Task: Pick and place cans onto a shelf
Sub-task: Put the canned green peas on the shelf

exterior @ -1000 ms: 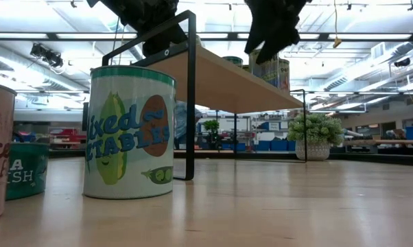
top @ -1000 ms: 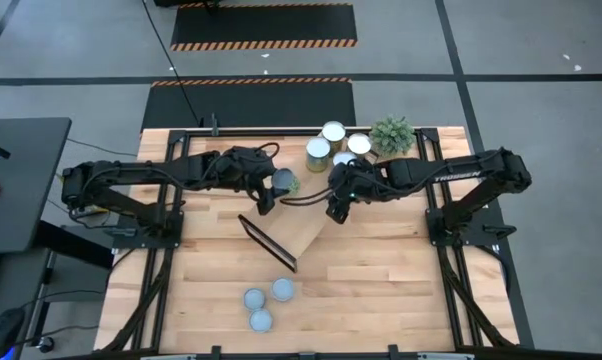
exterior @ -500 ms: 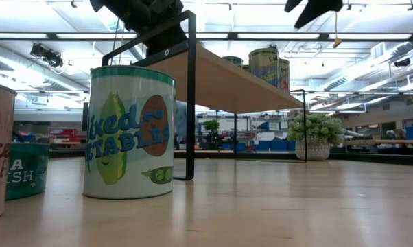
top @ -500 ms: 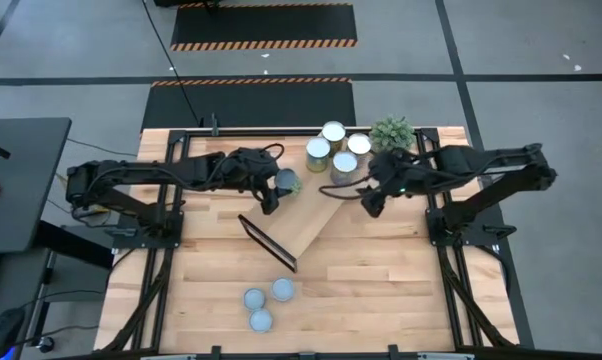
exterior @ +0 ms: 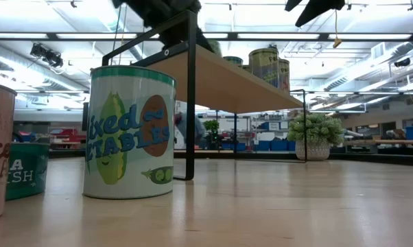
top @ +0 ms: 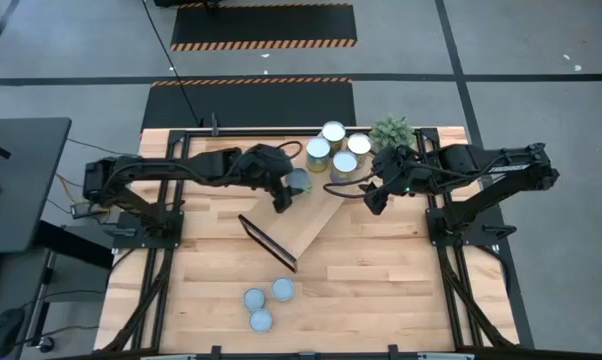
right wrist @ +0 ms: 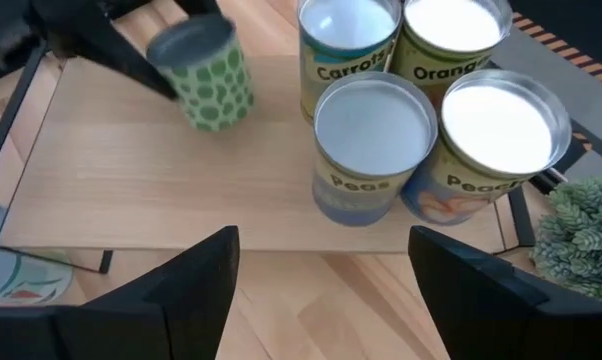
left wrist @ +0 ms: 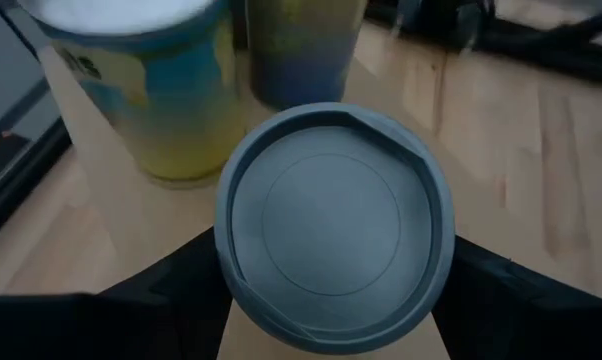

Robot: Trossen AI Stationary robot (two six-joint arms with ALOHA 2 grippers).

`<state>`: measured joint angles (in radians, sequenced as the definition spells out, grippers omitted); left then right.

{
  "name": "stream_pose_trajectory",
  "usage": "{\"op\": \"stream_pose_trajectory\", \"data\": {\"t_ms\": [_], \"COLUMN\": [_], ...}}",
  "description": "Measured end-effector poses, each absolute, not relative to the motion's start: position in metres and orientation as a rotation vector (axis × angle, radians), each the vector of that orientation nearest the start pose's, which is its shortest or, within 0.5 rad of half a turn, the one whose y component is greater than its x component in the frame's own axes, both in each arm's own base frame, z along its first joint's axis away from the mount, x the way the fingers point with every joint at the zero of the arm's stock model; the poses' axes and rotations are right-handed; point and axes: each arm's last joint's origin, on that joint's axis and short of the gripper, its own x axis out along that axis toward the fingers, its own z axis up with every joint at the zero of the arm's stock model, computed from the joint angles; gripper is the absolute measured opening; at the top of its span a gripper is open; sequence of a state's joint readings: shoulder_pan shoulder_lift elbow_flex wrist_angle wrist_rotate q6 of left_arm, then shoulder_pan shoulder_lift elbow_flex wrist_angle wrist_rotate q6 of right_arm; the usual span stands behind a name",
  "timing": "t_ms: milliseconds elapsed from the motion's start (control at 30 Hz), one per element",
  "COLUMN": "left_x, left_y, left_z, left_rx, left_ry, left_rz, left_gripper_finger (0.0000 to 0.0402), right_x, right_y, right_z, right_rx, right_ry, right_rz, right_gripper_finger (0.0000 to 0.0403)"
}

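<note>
High view: the left gripper (top: 289,190) grasps a grey-lidded can (top: 298,181) over the shelf (top: 306,225); four cans (top: 332,133) stand grouped at the shelf's far end.

Left wrist view: fingers (left wrist: 176,290) clamp that can on both sides.

Right wrist view — the right gripper (right wrist: 321,290) is released, empty, beside the shelf.

Low view: three cans (exterior: 127,134) remain on the table (exterior: 275,213).

Held can (right wrist: 203,74): green, dark-dotted sides, grey lid. Shelf (right wrist: 171,180): light wood, black frames. Table can (exterior: 129,134): white, teal rim, vegetable print.
</note>
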<state>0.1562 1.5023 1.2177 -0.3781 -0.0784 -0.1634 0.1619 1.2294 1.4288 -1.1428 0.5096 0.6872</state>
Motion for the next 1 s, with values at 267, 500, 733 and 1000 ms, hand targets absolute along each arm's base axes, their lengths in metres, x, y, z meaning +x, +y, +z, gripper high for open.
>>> {"op": "stream_pose_trajectory", "data": {"t_ms": [267, 500, 733, 1000], "left_x": [0.352, 0.361, 0.366, 0.367], "left_y": [0.048, 0.041, 0.035, 0.033], "left_z": [0.291, 0.285, 0.286, 0.287], "left_rx": [-0.116, -0.100, -0.080, -0.057], "left_ry": [0.789, 0.808, 0.771, 0.754], "left_rz": [0.222, 0.192, 0.210, 0.228], "left_gripper_finger": [0.0279, 0.0279, 0.0279, 0.0281], "right_x": [0.213, 0.214, 0.215, 0.217], "right_y": [0.020, 0.021, 0.021, 0.021], "right_z": [0.386, 0.386, 0.387, 0.389], "right_rx": [0.323, 0.335, 0.345, 0.351], "right_ry": [0.722, 0.710, 0.695, 0.669], "right_rz": [-0.613, -0.614, -0.611, -0.599], "right_gripper_finger": [0.0297, 0.0297, 0.0297, 0.0297]}}
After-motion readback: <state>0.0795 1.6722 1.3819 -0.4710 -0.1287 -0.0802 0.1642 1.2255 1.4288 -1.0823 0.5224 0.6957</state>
